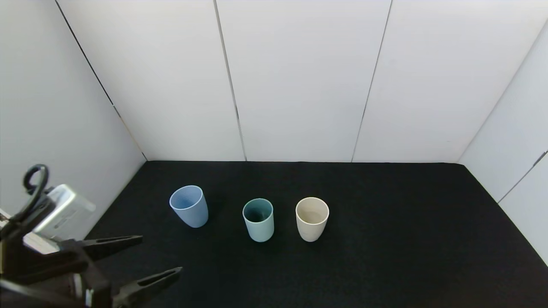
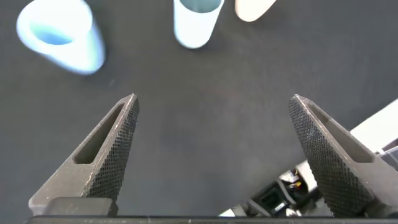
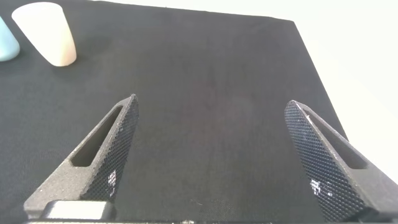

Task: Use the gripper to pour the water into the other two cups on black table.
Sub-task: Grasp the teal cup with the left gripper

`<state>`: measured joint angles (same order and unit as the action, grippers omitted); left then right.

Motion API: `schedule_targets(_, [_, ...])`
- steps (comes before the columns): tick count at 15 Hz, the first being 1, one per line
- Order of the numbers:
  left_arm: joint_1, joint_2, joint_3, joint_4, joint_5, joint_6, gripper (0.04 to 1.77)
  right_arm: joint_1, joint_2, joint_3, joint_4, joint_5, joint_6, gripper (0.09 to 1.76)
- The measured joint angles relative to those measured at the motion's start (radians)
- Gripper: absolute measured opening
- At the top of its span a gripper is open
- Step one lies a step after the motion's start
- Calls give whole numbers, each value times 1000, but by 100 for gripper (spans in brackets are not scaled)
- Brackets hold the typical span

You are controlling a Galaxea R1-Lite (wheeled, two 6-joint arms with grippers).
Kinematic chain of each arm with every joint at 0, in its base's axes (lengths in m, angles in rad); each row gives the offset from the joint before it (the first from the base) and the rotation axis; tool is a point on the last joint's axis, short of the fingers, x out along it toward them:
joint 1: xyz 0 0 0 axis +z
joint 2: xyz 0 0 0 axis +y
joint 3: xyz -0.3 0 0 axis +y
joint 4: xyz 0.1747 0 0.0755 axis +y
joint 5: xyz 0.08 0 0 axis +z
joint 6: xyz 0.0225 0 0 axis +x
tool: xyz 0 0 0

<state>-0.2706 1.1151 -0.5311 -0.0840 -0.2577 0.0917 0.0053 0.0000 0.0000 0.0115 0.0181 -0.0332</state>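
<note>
Left claw (image 1: 160, 256) spread wide, holding nothing, high above the table's (image 1: 385, 256) near-left corner, aimed toward the cups. Blue cup (image 1: 189, 206), teal cup (image 1: 258, 219), cream cup (image 1: 311, 218) stand in a row, apart.

Left wrist: teal cup (image 2: 196, 22) ahead, not yet between my fingers.

Right wrist: right claw (image 3: 211, 158) open, empty, cream cup (image 3: 46, 32) well off.

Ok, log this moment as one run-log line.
left gripper: open, empty, near-left over black table | right gripper: open, empty | teal cup: upright between blue cup and cream cup | pour: not started
</note>
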Motion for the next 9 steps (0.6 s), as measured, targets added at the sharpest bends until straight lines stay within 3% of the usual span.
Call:
schedule_targets(5, [-145, 334, -10, -310, 123, -4, 172, 0, 0, 0, 0, 0, 0, 171])
schedule_targets(9, [-207, 543, -2, -573, 179, -8, 172, 0, 0, 0, 0, 0, 0, 171])
